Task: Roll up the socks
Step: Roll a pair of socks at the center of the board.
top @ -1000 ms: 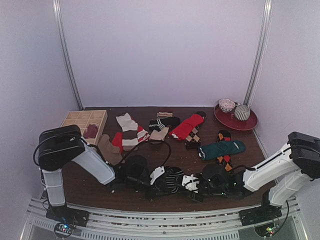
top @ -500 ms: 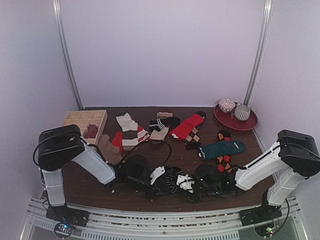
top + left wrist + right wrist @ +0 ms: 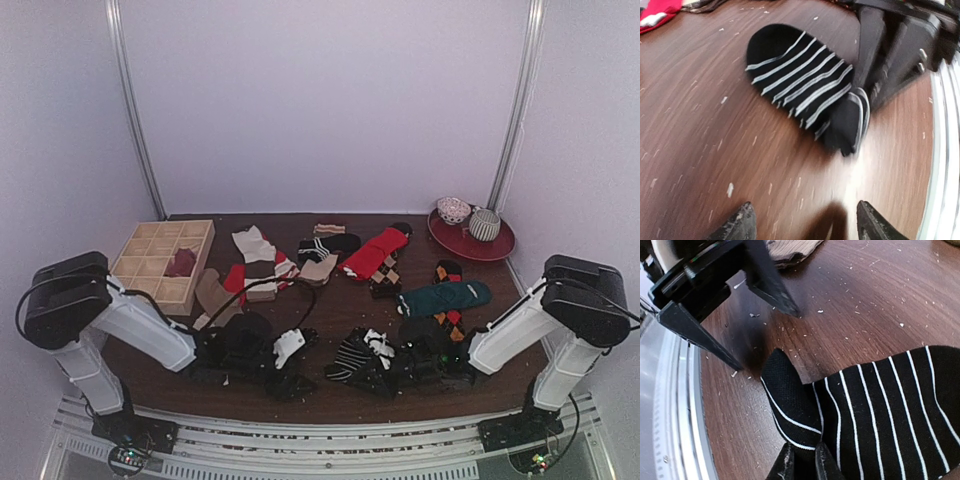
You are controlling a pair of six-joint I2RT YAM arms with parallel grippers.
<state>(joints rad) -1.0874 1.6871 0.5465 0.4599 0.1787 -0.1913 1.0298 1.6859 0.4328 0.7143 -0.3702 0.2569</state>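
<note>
Clad in white shells along left arm and right arm, capped by bulky black joint housings. Tipped in matte black: left gripper tapered and scuffed grey, right gripper thin and dusty. Trailing a looped black cable.

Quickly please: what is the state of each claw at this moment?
Left claw: open, holding nothing.
Right claw: closed on the black-and-white striped sock.
</note>
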